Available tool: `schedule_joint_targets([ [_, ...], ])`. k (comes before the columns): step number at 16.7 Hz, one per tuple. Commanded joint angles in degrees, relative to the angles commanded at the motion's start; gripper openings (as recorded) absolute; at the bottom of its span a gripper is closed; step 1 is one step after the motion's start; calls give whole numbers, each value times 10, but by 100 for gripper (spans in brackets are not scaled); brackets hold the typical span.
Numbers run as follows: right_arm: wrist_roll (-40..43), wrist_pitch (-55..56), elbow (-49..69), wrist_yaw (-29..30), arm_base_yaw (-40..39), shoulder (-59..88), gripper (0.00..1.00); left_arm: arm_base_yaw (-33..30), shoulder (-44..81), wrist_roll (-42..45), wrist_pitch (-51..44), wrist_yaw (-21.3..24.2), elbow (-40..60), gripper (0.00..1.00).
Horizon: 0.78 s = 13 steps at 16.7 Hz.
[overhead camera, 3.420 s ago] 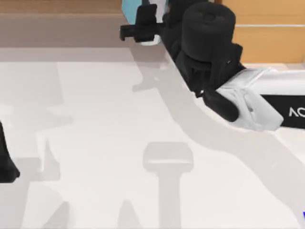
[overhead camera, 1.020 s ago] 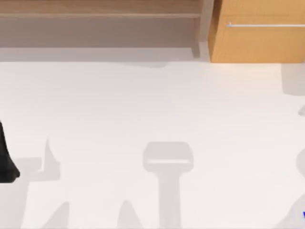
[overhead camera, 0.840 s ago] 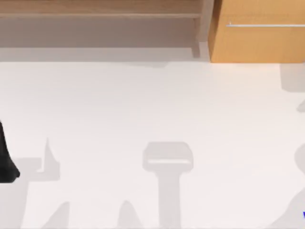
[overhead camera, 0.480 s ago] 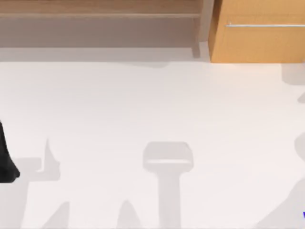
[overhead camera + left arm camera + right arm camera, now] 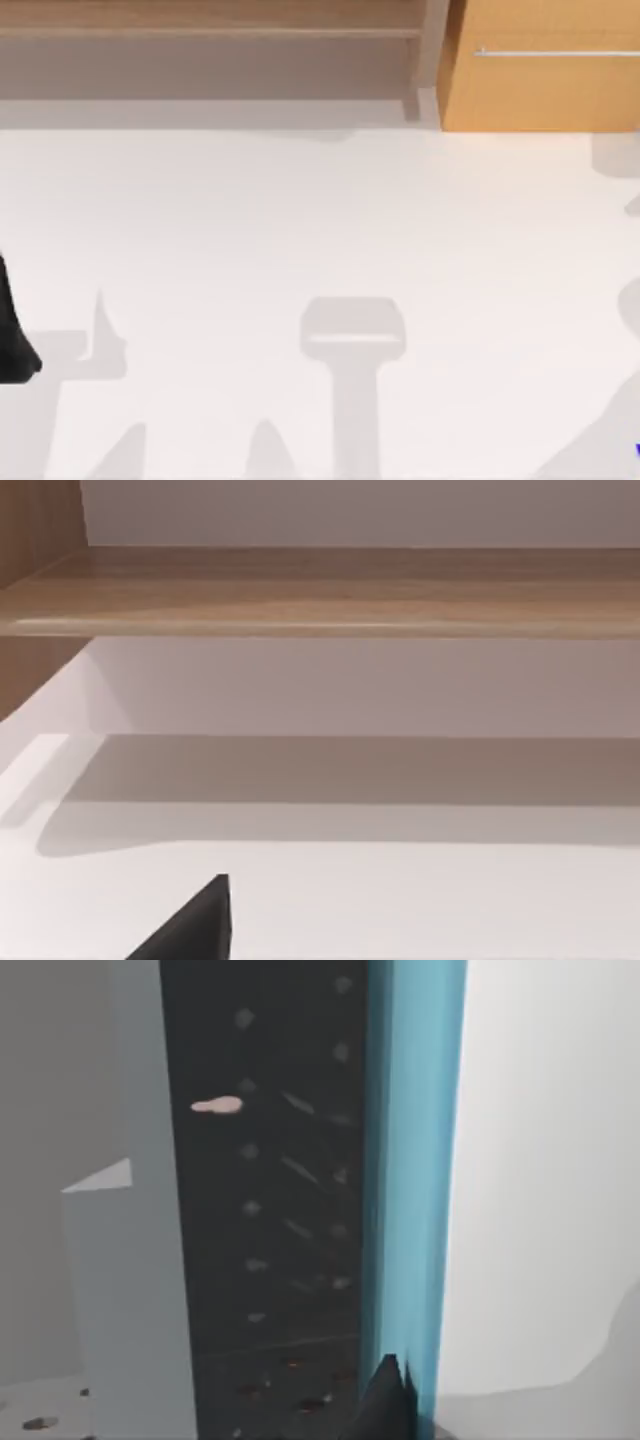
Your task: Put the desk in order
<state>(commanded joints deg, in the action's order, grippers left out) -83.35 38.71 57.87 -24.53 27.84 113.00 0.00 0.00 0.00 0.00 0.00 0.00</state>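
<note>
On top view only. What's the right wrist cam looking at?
Observer: A tall dark panel with a bright blue edge, very close to the camera.
Operator: Is it held?
Observer: Can't tell. The right gripper shows dark against the panel's lower blue edge.
Operator: Left wrist cam?
Observer: The left gripper faces the shelf unit, its wooden board above the white desk.

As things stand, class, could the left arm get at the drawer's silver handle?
Probably not easily: the left arm sits at the table's left edge, the handle far across at the back right, though bare desk lies between.
</note>
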Motion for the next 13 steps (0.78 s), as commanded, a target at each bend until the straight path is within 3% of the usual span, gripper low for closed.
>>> schedule_joint_targets([
  [7, 0, 0, 0, 0, 0, 0, 98, 0, 0, 0, 0, 0, 0, 100],
  [13, 0, 0, 0, 0, 0, 0, 100, 0, 0, 0, 0, 0, 0, 100],
])
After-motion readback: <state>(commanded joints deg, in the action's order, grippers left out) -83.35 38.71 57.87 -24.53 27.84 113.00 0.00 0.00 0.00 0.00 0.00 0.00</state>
